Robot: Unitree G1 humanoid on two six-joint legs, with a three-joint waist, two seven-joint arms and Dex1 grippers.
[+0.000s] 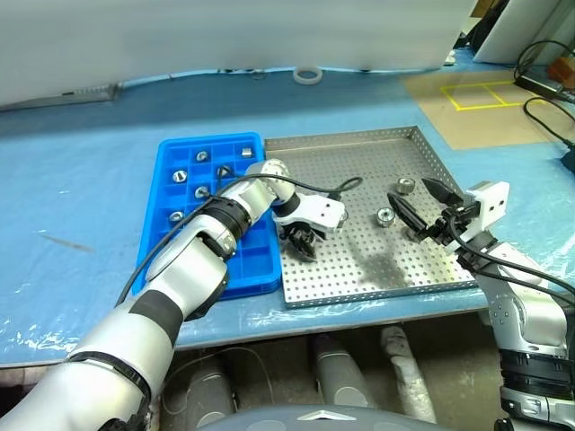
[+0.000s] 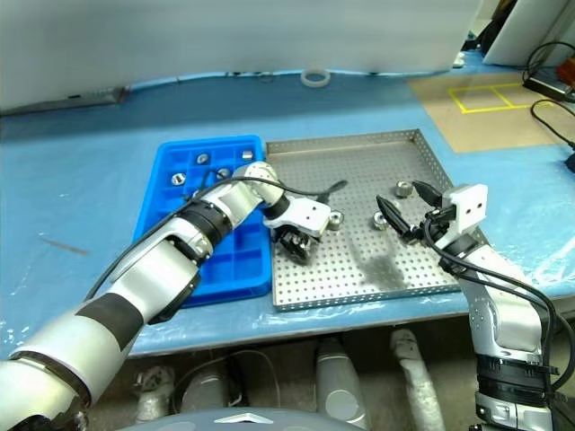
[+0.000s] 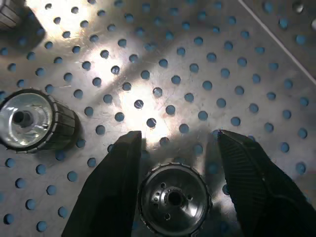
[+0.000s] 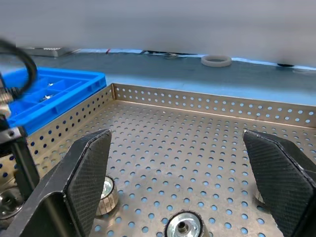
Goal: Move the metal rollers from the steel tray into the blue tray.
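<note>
The steel tray lies right of the blue tray. My left gripper points down onto the steel tray's near-left part. Its fingers stand on either side of one metal roller, with a gap on one side. Two other rollers lie close by. My right gripper hovers wide open and empty over the steel tray's right side, near two rollers. Several rollers sit in the blue tray's far compartments.
A white tape ring lies on the blue table cover behind the trays. A brown board with yellow tape and black cables are at the far right. The left arm's cable loops over the steel tray.
</note>
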